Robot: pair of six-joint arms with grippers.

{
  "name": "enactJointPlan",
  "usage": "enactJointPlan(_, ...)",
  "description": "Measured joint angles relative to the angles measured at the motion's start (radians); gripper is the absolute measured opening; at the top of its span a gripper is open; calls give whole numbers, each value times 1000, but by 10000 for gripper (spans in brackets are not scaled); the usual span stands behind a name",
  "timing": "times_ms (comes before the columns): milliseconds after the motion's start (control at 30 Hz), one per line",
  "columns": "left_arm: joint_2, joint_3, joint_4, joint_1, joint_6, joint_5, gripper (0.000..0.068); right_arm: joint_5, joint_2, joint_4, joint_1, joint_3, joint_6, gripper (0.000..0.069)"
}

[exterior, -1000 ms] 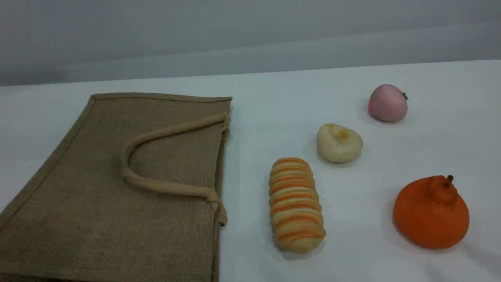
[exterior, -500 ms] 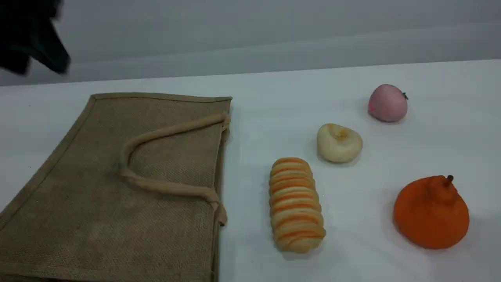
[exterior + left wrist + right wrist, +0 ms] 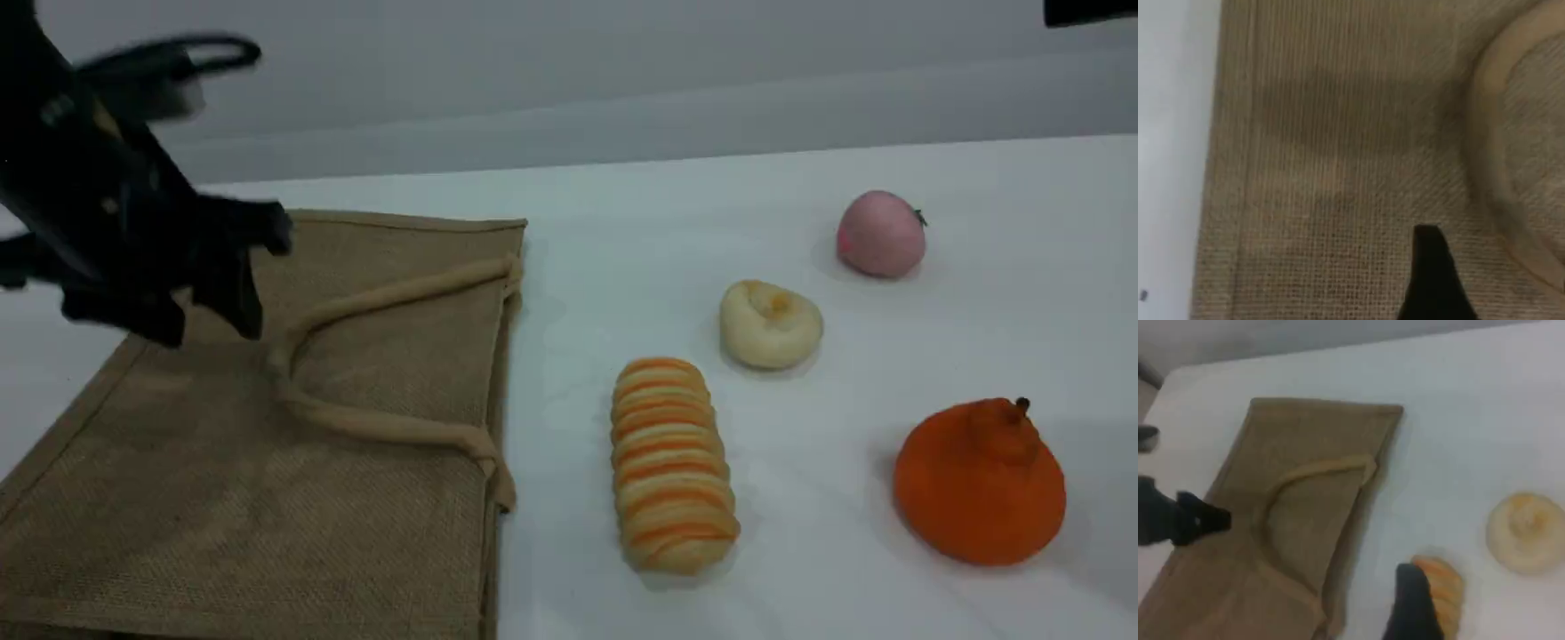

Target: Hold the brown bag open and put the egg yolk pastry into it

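1. My left gripper (image 3: 206, 327) hovers just over the bag (image 3: 356, 516), fingers spread on nothing, with the handle (image 3: 373, 302) beside it.
2. The bag lies flat, its mouth closed along the edge to my right. I can't see inside.
3. Farther off, the pastry (image 3: 1526, 532) sits on the table ahead of my right gripper (image 3: 1411, 613), which is nearer and also spread.

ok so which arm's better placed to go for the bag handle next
Left. The left gripper hovers open right over the brown bag, near its rope handle. The right arm only shows at the scene view's top right corner, far from the bag.
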Motion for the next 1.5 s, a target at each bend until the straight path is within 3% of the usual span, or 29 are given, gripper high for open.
enactJointPlan(367, 55, -17, -1, 0, -88, -79, 406, 17, 16, 13, 0, 0, -29, 446)
enactJointPlan(867, 220, -228, 0, 1, -87, 69, 406, 17, 16, 13, 0, 0, -54, 446)
enactJointPlan(1300, 297, -253, -4, 1, -88, 49, 406, 16, 16, 13, 0, 0, -71, 446)
enactJointPlan(1400, 303, -258, -6, 1, -91, 49, 393, 16, 16, 13, 0, 0, -71, 446)
enactJointPlan(1500, 303, -260, -11, 1, -114, 47, 337, 16, 16, 13, 0, 0, -71, 446)
